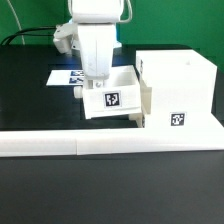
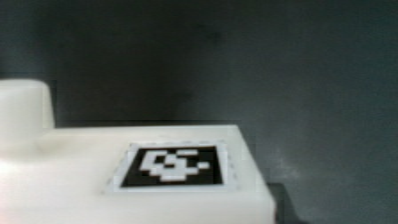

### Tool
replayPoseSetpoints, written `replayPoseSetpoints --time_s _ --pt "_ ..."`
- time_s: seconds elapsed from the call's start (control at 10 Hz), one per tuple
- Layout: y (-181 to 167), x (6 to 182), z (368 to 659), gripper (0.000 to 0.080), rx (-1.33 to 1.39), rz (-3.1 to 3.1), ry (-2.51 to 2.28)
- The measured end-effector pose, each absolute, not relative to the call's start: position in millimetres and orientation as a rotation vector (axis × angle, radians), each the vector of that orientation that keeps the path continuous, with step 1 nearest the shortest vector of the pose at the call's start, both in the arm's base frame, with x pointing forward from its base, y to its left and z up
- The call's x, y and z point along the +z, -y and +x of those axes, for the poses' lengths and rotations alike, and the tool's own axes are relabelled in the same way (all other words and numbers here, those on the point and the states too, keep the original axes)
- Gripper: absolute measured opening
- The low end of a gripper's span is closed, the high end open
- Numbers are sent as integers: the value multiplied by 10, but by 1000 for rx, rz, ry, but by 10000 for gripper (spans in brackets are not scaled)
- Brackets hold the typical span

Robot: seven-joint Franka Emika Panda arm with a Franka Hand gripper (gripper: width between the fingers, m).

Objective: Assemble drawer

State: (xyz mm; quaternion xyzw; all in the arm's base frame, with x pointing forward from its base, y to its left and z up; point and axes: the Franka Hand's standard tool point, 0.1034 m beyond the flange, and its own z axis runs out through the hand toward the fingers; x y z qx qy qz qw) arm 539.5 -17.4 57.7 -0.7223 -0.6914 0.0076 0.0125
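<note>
A small white drawer box (image 1: 110, 100) with a black-and-white tag on its front is held up slightly tilted, its side against the left side of the large white drawer housing (image 1: 178, 90). My gripper (image 1: 93, 88) holds the box's back left part. Its fingertips are hidden by the hand and the box wall. In the wrist view the box's tagged white face (image 2: 175, 166) fills the near part, very close, and no finger shows. A rounded white part (image 2: 22, 110) stands beside it.
The marker board (image 1: 62, 75) lies on the black table behind the arm. A long white rail (image 1: 60, 143) runs along the front of the table, under the housing's front edge. Cables hang at the back left.
</note>
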Motion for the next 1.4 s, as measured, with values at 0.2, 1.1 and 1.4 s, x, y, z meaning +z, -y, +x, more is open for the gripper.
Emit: replayPoseSetpoints --time_s 0.2,1.1,1.4 --pt "248 571 5388 44 22 -2239 2164" --pt "712 566 5311 44 -83 -2197 2105" --pt "664 569 5319 44 -34 -2231 2102"
